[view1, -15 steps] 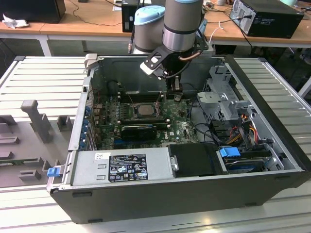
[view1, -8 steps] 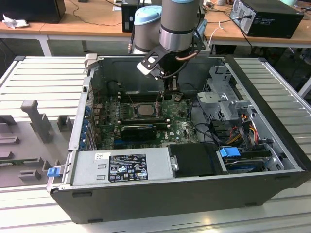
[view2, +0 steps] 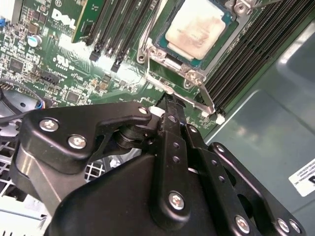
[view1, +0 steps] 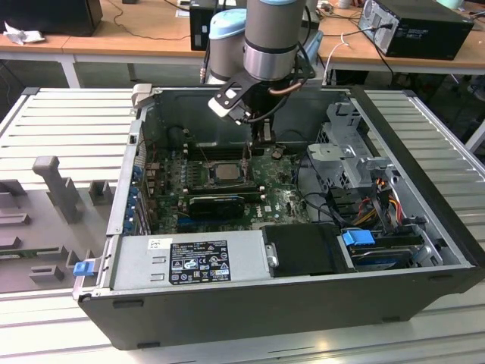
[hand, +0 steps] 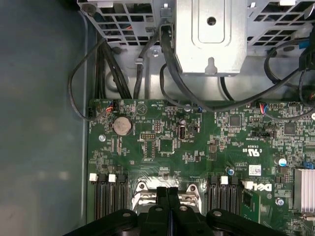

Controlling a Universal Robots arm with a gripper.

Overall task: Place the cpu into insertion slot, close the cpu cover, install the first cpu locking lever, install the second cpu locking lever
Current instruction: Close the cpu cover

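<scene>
The cpu, a silver-topped square chip, lies in the insertion slot on the green motherboard. The cpu cover stands open beside it as a metal frame. The raised cover is at the socket's near side, a thin locking lever along a neighbouring side. My gripper is shut, its black fingers pressed together with the tip right at the raised cover. In the exterior view the gripper hangs just to the right of the cpu. The first wrist view has the gripper over the socket's edge.
Black memory slots flank the socket. The grey case wall stands close behind. A metal drive cage and black cables lie beyond the board. A power supply fills the case's front.
</scene>
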